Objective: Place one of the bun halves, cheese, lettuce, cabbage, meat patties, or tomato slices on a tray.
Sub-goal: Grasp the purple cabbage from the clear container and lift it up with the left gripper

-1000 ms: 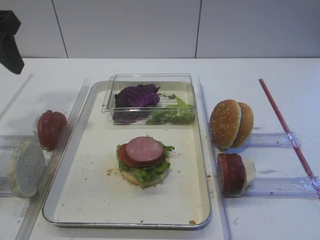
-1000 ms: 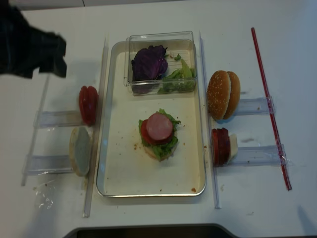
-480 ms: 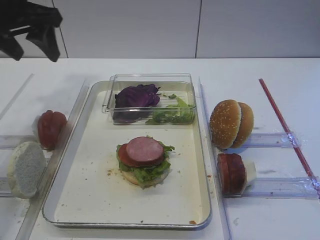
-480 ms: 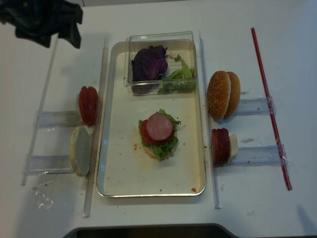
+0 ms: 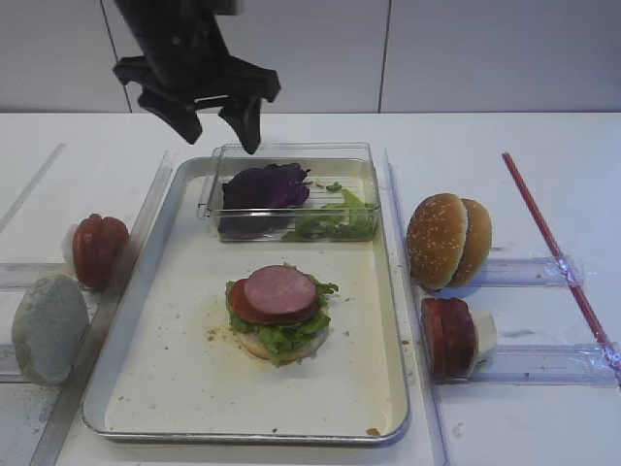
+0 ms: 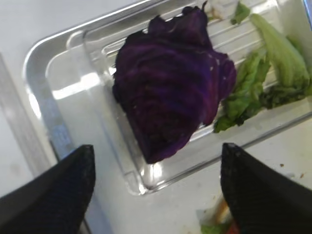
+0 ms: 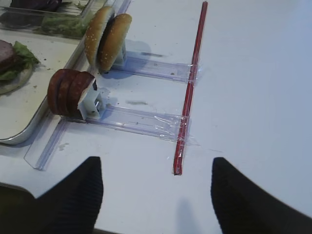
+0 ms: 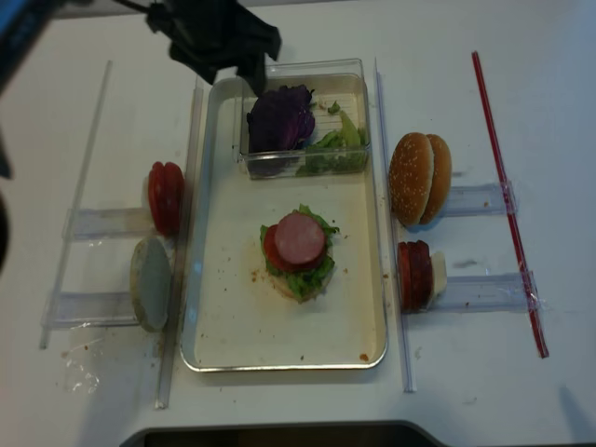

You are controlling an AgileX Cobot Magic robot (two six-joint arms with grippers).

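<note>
Stack on tray (image 5: pixel 175 383): bun, lettuce, tomato, meat patty (image 5: pixel 280 289) done. My left gripper (image 5: pixel 215 124) spread wide, empty, purple cabbage (image 6: pixel 170 109) directly beneath. Cabbage, top bun left.

- Small clear plastic box (image 5: pixel 361 165) at the far end of the metal pan, ribbed floor visible in the left wrist view (image 6: pixel 92 83).
- White tabletop (image 5: pixel 485 141) under everything; pale panelled wall (image 5: pixel 466 53) behind.
- Red straw-like rod (image 5: pixel 553 248) lying diagonally on the right, taped across the ends of two clear plastic rails (image 7: pixel 156 70).
- Two more clear rails (image 8: pixel 98 222) on the left side, plus long clear strips (image 8: pixel 191 140) running along both long sides of the pan.
- Small white block (image 7: pixel 92 97) on the nearer right rail, pressed against the upright red discs.
- Scrap of crumpled clear film (image 8: pixel 84 365) near the front left corner.
</note>
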